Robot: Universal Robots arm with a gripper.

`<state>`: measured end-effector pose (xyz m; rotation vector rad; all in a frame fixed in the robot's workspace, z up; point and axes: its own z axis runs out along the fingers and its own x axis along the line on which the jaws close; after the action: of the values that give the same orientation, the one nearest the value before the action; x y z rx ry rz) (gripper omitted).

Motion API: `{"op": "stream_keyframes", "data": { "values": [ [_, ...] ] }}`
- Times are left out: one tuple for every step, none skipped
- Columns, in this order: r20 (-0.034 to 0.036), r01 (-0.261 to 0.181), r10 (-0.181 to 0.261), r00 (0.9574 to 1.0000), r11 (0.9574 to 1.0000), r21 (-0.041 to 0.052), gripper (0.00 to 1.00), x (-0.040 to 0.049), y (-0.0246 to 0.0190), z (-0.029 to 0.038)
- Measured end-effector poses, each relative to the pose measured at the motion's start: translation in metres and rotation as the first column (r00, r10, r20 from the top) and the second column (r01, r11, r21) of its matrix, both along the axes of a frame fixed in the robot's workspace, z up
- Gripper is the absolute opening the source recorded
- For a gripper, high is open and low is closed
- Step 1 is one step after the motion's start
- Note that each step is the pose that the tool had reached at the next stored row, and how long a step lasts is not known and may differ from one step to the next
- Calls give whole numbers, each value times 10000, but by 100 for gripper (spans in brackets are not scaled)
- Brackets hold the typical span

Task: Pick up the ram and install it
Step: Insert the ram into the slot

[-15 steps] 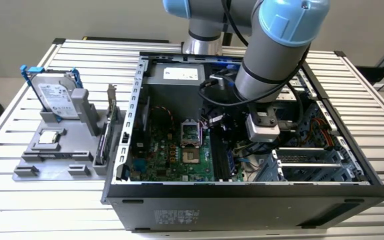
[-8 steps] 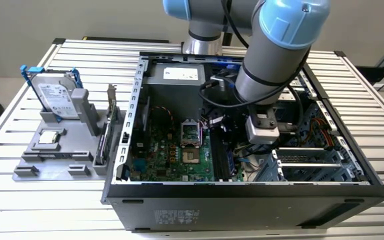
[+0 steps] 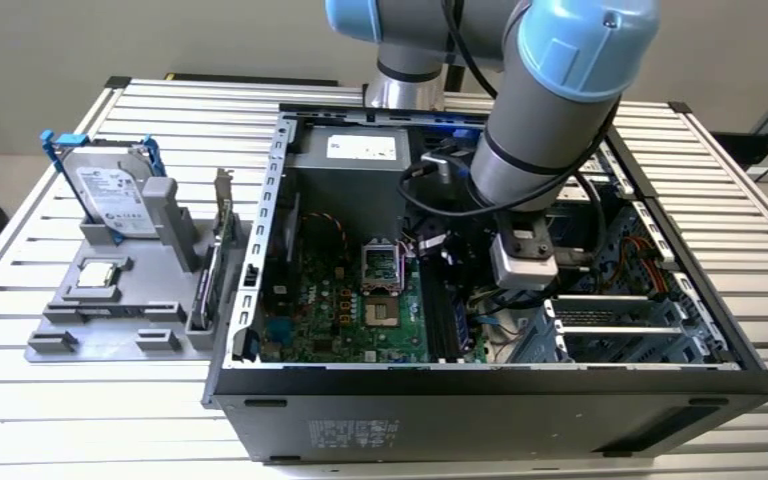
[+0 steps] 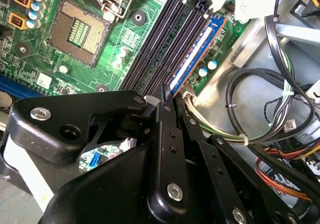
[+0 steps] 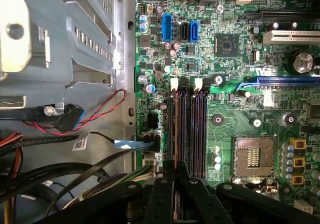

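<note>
The gripper (image 4: pixel 167 102) reaches down inside the case (image 3: pixel 491 385), jaws narrow, pinching the ram (image 4: pixel 197 54), which stands on edge below them in the outermost slot (image 5: pixel 171 134) beside the socket (image 5: pixel 252 156) on the motherboard (image 5: pixel 200 54)

Glossy black plastic hand (image 4: pixel 165 102) — matt green circuit board (image 5: pixel 235 119), ribbed bare-metal table (image 3: pixel 37 250).

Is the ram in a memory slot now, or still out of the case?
In a slot. In the second wrist view the ram stands on edge in the outermost memory slot, with the gripper closed at its near end.
</note>
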<state>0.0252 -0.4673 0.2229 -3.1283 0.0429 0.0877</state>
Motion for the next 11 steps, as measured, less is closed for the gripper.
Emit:
{"op": "stream_keyframes", "data": {
  "values": [
    [1, -1, 1, 10000, 10000, 2, 0, 0, 0, -4],
    [1, 0, 0, 10000, 10000, 4, 0, 0, 0, -8],
    [1, -1, 1, 10000, 10000, 3, 0, 0, 0, -12],
    [0, 0, 0, 10000, 10000, 2, 0, 0, 0, -17],
    [0, 0, 0, 10000, 10000, 1, 0, 0, 0, -22],
    [0, 0, 0, 10000, 10000, 0, 0, -1, 0, -25],
    [0, 0, 0, 10000, 10000, 0, 0, -1, 0, -29],
    [0, 0, 0, 10000, 10000, -1, 0, -2, 0, -30],
    [0, 0, 0, 10000, 10000, 0, 0, -2, 0, -32],
    [0, 0, 0, 10000, 10000, 0, 0, -3, 0, -34],
    [0, 0, 0, 10000, 10000, 0, 0, -3, 0, -36]
  ]
}}
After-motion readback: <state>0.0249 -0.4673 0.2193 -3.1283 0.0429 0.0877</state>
